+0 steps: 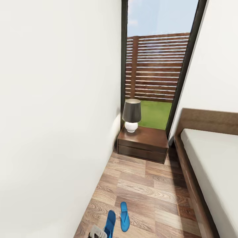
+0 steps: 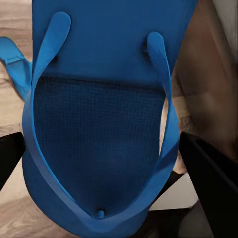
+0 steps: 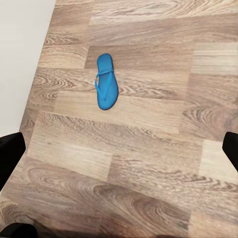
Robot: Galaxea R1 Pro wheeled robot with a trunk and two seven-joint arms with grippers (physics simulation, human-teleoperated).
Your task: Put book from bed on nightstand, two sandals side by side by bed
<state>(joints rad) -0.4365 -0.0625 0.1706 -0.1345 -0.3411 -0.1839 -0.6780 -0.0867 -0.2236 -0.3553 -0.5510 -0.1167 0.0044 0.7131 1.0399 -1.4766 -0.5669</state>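
Sandals, head view: one point(image 1: 124, 217) flat on the wood floor point(image 1: 148, 188) between wall and bed point(image 1: 211, 165); the other point(image 1: 109, 224) just beside it, tilted, at the left tool point(image 1: 98, 233).
Nightstand point(image 1: 143, 142), head view: under the window, lamp point(image 1: 132, 115) on top.
Left wrist view: sandal point(image 2: 101, 124) close up between the dark fingers point(image 2: 210, 181), straps facing the camera; grasping it by the look, contact hidden.
Right wrist view: lone sandal point(image 3: 106, 82) on the floor point(image 3: 148, 163), well apart from the right tool; fingertips point(image 3: 10, 153) spread wide, released.

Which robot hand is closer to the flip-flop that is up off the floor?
Left. Its pincer is right at that flip-flop, fingers either side; the right one looks down from higher above the floor.
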